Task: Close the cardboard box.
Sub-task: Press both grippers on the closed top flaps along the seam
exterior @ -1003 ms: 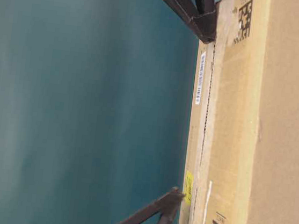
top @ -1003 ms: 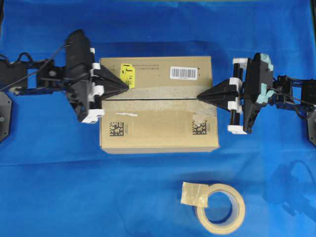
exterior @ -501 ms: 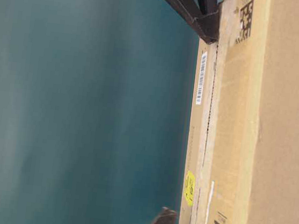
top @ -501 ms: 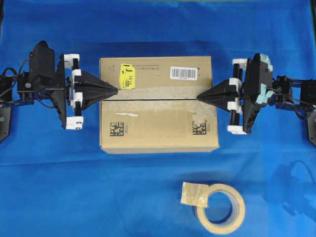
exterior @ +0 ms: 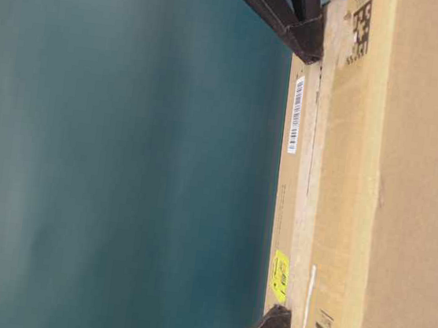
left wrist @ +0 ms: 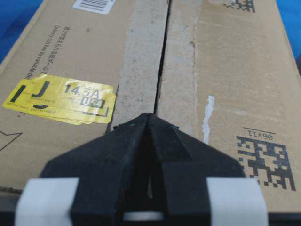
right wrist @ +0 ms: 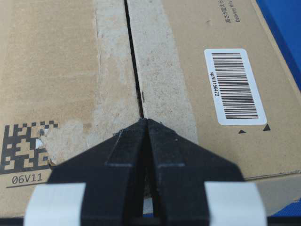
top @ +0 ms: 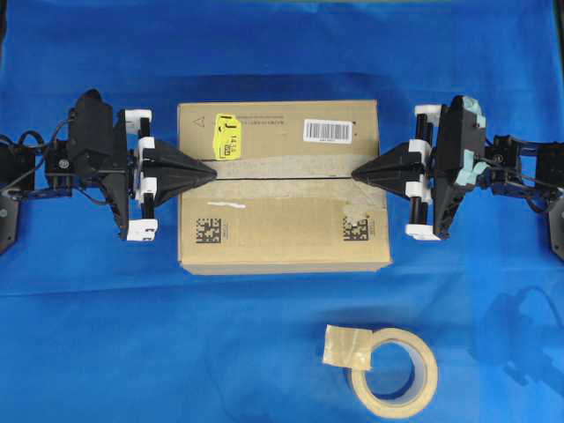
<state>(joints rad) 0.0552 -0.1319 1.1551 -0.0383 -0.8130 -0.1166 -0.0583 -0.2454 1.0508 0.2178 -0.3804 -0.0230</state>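
Nearest on the blue desk (top: 88,335) lies a roll of masking tape (top: 394,372), right of centre and well apart from everything. Beyond it, mid-desk, sits the cardboard box (top: 282,225), its two top flaps down and meeting along a narrow seam. The left claw (top: 211,170) and right claw (top: 354,173), both pinched closed with nothing between them, rest their tips on the seam's opposite ends, likely pressing the flaps flat so they don't spring up; closing looks nearly done
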